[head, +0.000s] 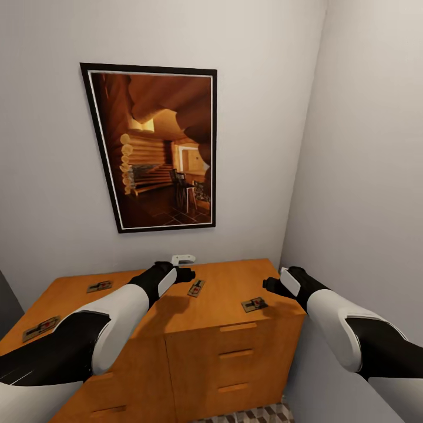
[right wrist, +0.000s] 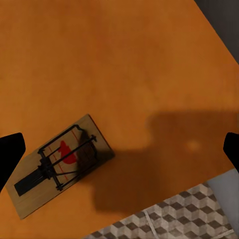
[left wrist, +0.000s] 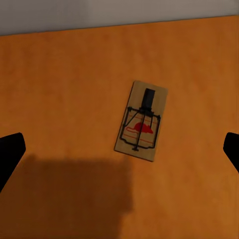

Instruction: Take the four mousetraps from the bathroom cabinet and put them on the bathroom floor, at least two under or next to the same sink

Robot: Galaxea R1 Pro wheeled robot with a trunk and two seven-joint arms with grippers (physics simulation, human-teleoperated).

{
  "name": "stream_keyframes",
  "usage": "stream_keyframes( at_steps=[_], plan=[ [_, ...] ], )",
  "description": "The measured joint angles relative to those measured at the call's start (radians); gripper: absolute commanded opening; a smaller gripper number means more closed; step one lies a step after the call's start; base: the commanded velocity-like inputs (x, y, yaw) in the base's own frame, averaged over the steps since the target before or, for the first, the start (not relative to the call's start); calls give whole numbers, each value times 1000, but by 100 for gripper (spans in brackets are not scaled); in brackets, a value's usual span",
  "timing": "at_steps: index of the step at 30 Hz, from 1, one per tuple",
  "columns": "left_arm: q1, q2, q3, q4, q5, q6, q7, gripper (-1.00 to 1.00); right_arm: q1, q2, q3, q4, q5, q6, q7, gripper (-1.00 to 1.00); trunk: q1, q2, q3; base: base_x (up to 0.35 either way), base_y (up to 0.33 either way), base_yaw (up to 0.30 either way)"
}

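On top of the cabinet (head: 176, 299), four mousetraps, all lying flat on the orange-brown wood:

1. Far-left mousetrap (head: 99, 286), near the back wall, long axis running left to right.
2. Near-left mousetrap (head: 41, 328), at the cabinet's left front edge, long axis slanting from near-left to far-right.
3. Middle mousetrap (head: 196, 288), just right of my left gripper (head: 183, 274), long axis running near to far with a slight lean to the right. In my left wrist view this same trap (left wrist: 141, 122) lies between my fingertips and apart from both, black lever end toward the wall, red mark at its centre.
4. Right mousetrap (head: 254, 304), by the right front corner, just left of my right gripper (head: 272, 285), long axis roughly left to right. In my right wrist view it (right wrist: 55, 167) lies skewed, close to the cabinet's front edge, with the bathroom floor (right wrist: 169, 216) tiles showing past that edge.

Left gripper: jaws spread wide, nothing held, hovering above the top.
Right gripper: jaws spread wide, nothing held, touching nothing.

Other item: framed picture (head: 158, 147) of a log interior on the wall.
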Motion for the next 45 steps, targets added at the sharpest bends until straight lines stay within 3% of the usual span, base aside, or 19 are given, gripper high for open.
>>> stream_keyframes(
  at_steps=[19, 45],
  plan=[
    [0, 0, 0, 0, 0, 0, 0, 100, 0, 0, 0, 0, 0, 0, 0, 100, 0, 0, 0, 94, 0, 0],
    [0, 0, 0, 0, 0, 0, 1, 100, 0, 0, 0, 0, 2, 0, 1, 100, 0, 0, 0, 8, 0, 0]
  ],
)
